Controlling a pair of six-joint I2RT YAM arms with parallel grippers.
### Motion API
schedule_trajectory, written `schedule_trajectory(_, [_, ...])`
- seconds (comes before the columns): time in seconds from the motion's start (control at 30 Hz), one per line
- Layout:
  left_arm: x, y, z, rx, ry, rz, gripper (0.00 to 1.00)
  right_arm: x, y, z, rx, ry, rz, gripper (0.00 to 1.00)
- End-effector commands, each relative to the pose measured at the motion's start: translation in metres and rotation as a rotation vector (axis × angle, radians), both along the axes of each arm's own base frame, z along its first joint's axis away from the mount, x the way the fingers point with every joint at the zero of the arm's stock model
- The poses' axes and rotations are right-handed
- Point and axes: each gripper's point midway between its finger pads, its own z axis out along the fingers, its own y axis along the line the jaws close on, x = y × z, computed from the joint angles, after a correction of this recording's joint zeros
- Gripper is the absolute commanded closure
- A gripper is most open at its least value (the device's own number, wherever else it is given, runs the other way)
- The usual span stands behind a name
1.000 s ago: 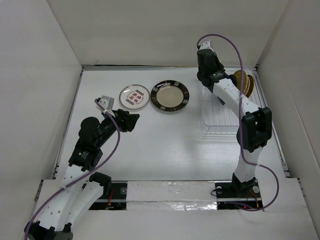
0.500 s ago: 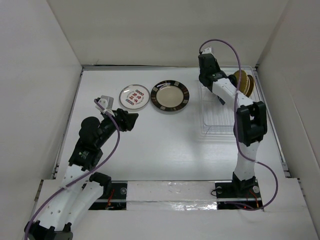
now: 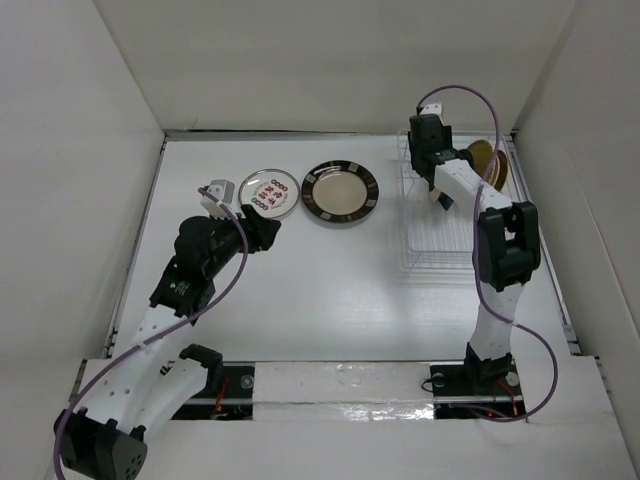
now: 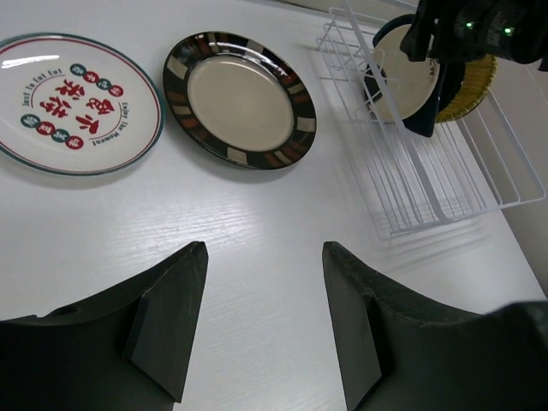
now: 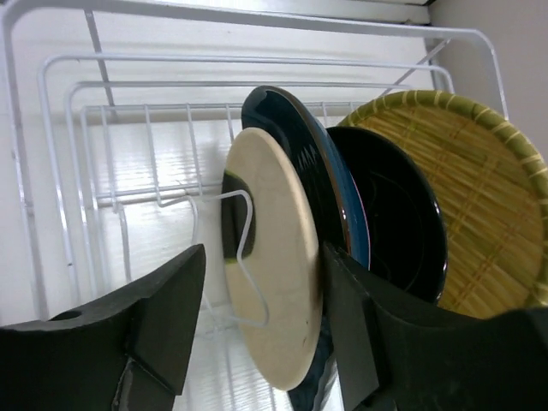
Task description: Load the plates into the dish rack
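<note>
Left gripper [image 4: 261, 253] nearer two loose plates [image 4: 240, 98]

glossy black-rimmed plate [image 4: 240, 98], white wire rack [image 4: 425, 181]

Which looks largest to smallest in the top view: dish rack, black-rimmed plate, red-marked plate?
1. Dish rack, clearly largest.
2. Black-rimmed plate.
3. Red-marked plate, slightly smaller; both plates lie flat side by side, so nearness does not skew it.
</note>
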Motion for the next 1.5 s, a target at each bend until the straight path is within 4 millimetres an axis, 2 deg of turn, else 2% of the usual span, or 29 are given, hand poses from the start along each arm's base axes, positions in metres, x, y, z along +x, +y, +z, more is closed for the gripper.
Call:
schedule_trajectory(0.0, [0.019,0.0,0.029,-0.088,-0.02,0.054,0.47,-0.002,0.012,0.064,0.218,-0.201,-0.016,0.37])
schedule_trajectory(0.07, [0.029,0.002,0.03,-0.118,-0.005,0.077,0.47,-0.007,0.017,0.079,0.271,-0.249,0.001,0.36])
schedule_trajectory(0.1, [0.038,0.001,0.021,-0.121,0.028,0.096,0.47,-0.013,0.026,0.102,0.326,-0.304,0.028,0.36])
schedule_trajectory(0.17, [0.05,0.002,0.017,-0.149,0.057,0.139,0.47,-0.025,0.033,0.11,0.368,-0.345,0.047,0.35])
schedule_trajectory(0.2, [0.055,0.001,0.013,-0.155,0.071,0.151,0.47,-0.036,0.04,0.131,0.43,-0.4,0.068,0.35])
schedule_trajectory(0.23, [0.064,-0.001,0.004,-0.156,0.094,0.163,0.46,-0.045,0.055,0.138,0.464,-0.422,0.107,0.35])
schedule_trajectory(0.27, [0.07,0.0,0.001,-0.179,0.114,0.19,0.46,-0.054,0.061,0.127,0.487,-0.438,0.121,0.36])
schedule_trajectory(0.3, [0.077,-0.002,-0.011,-0.183,0.149,0.206,0.46,-0.069,0.068,0.15,0.555,-0.51,0.148,0.37])
schedule_trajectory(0.37, [0.089,0.0,-0.012,-0.222,0.149,0.249,0.47,-0.088,0.092,0.159,0.659,-0.564,0.225,0.59])
schedule_trajectory(0.4, [0.095,0.001,-0.016,-0.227,0.156,0.272,0.47,-0.101,0.103,0.133,0.727,-0.527,0.244,0.76])
schedule_trajectory(0.43, [0.109,0.012,-0.028,-0.229,0.169,0.354,0.49,-0.123,0.13,0.131,0.846,-0.517,0.369,1.0])
schedule_trajectory(0.47, [0.112,0.018,-0.026,-0.228,0.152,0.386,0.49,-0.13,0.134,0.152,0.867,-0.57,0.402,1.0])
schedule_trajectory(0.5, [0.118,0.025,-0.029,-0.252,0.162,0.435,0.53,-0.141,0.142,0.149,0.931,-0.566,0.417,1.0])
schedule_trajectory(0.53, [0.126,0.031,-0.037,-0.254,0.167,0.47,0.55,-0.153,0.151,0.13,0.957,-0.517,0.45,1.0])
schedule_trajectory(0.57, [0.132,0.046,-0.042,-0.256,0.162,0.534,0.58,-0.169,0.16,0.137,0.987,-0.52,0.494,1.0])
schedule_trajectory(0.63, [0.143,0.058,-0.063,-0.253,0.2,0.587,0.69,-0.187,0.165,0.123,1.002,-0.484,0.513,1.0])
schedule_trajectory(0.7, [0.153,0.079,-0.077,-0.255,0.239,0.64,0.76,-0.206,0.165,0.131,1.01,-0.506,0.552,0.99])
schedule_trajectory(0.77, [0.164,0.089,-0.102,-0.252,0.296,0.652,0.77,-0.217,0.165,0.116,1.003,-0.472,0.565,0.89])
schedule_trajectory(0.83, [0.175,0.109,-0.123,-0.216,0.331,0.685,0.69,-0.227,0.166,0.115,0.995,-0.465,0.596,0.79])
schedule_trajectory(0.87, [0.178,0.114,-0.13,-0.205,0.35,0.688,0.64,-0.229,0.165,0.107,0.987,-0.449,0.591,0.65])
schedule_trajectory(0.93, [0.185,0.127,-0.157,-0.185,0.419,0.706,0.53,-0.234,0.168,0.101,0.986,-0.431,0.607,0.56])
schedule_trajectory(1.0, [0.195,0.123,-0.163,-0.194,0.446,0.677,0.5,-0.238,0.171,0.093,0.992,-0.414,0.618,0.56])
schedule_trajectory(1.03, [0.198,0.126,-0.18,-0.185,0.48,0.682,0.5,-0.24,0.176,0.09,0.999,-0.407,0.629,0.56])
schedule_trajectory(1.07, [0.207,0.125,-0.176,-0.189,0.472,0.673,0.5,-0.239,0.176,0.09,1.0,-0.411,0.631,0.56])
schedule_trajectory(1.17, [0.222,0.114,-0.189,-0.213,0.501,0.624,0.5,-0.235,0.183,0.079,0.991,-0.382,0.629,0.56])
schedule_trajectory(1.2, [0.223,0.112,-0.202,-0.216,0.531,0.622,0.5,-0.236,0.188,0.079,0.994,-0.371,0.643,0.56])
schedule_trajectory(1.3, [0.233,0.104,-0.206,-0.244,0.545,0.583,0.52,-0.233,0.191,0.073,0.987,-0.351,0.641,0.56])
schedule_trajectory(1.37, [0.235,0.102,-0.212,-0.26,0.549,0.582,0.58,-0.232,0.191,0.071,0.985,-0.347,0.638,0.56])
schedule_trajectory(1.47, [0.231,0.105,-0.217,-0.282,0.546,0.591,0.77,-0.23,0.192,0.07,0.981,-0.346,0.633,0.56])
